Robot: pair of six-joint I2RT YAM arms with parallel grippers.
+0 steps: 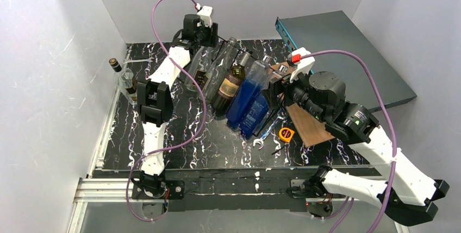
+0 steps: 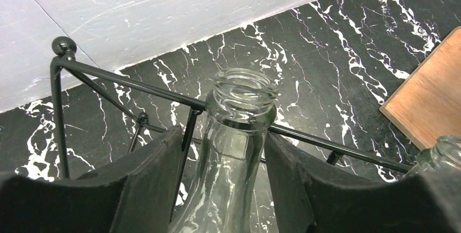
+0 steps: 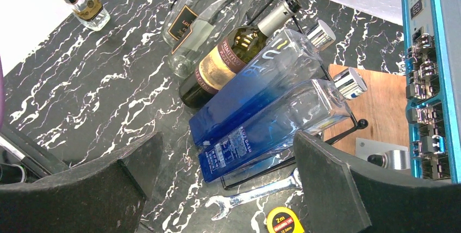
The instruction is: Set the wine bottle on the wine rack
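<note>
Seemingly the placing is all but done, so the risks lie in the letting go.

From the left wrist, the clear glass wine bottle (image 2: 239, 108), its threaded mouth open, lies in the end slot of the black thin-wire wine rack (image 2: 136, 83). Its neck crosses the top bar and apparently rests on it. The left gripper (image 2: 223, 135) brackets that neck with its black fingers (image 2: 147, 178) slightly parted. A sliver of gap shows on one side and the other pad looks to be touching, so I judge the hold slack rather than clamped. A pad that drags on withdrawal could lift or roll the smooth glass off the thin wire.

From the top camera, this bottle sits at the left end of a tilted row, beside a dark glass bottle with a tan label (image 1: 231, 83) and two blue square bottles (image 1: 249, 102). A sideways pull-out might knock the neighbours. The right gripper (image 1: 278, 93) hovers well above the blue pair, where a small drift could not nudge them down the rack.

From the right wrist, that gripper's fingers are spread wide and hold nothing. A steel wrench (image 3: 253, 195) and a yellow tape measure (image 3: 282, 223) lie on the black marbled table (image 3: 81, 92), where a sliding bottle would strike them.
</note>
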